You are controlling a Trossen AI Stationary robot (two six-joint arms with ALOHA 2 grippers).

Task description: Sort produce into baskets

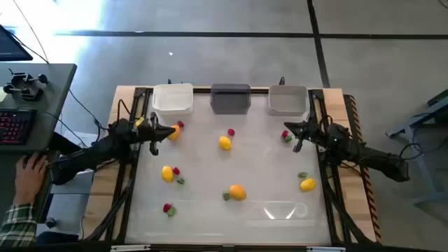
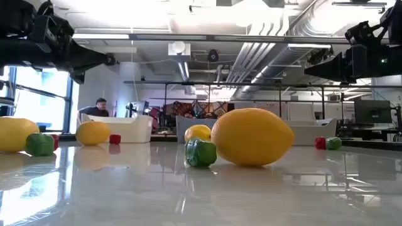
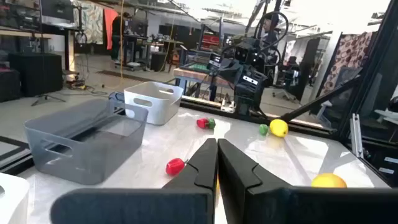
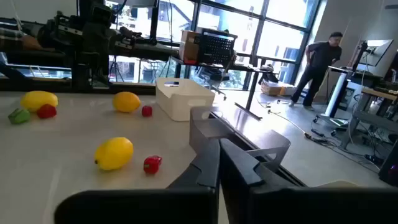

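High view: left gripper (image 1: 173,131) and right gripper (image 1: 285,128) hover well above the table, fingers pinched together, holding nothing. Small yellow, red, green plastic produce (image 1: 225,143) lies scattered, apparently outside the white (image 1: 173,99), dark grey (image 1: 230,98), light grey (image 1: 288,101) rectangular plastic baskets.

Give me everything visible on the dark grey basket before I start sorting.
The dark grey basket is a small rectangular open-top bin that looks like smooth plastic, with a slot handle in its end wall. It stands upright at the table's far edge, middle of three, between the white basket and light grey basket. It looks empty.
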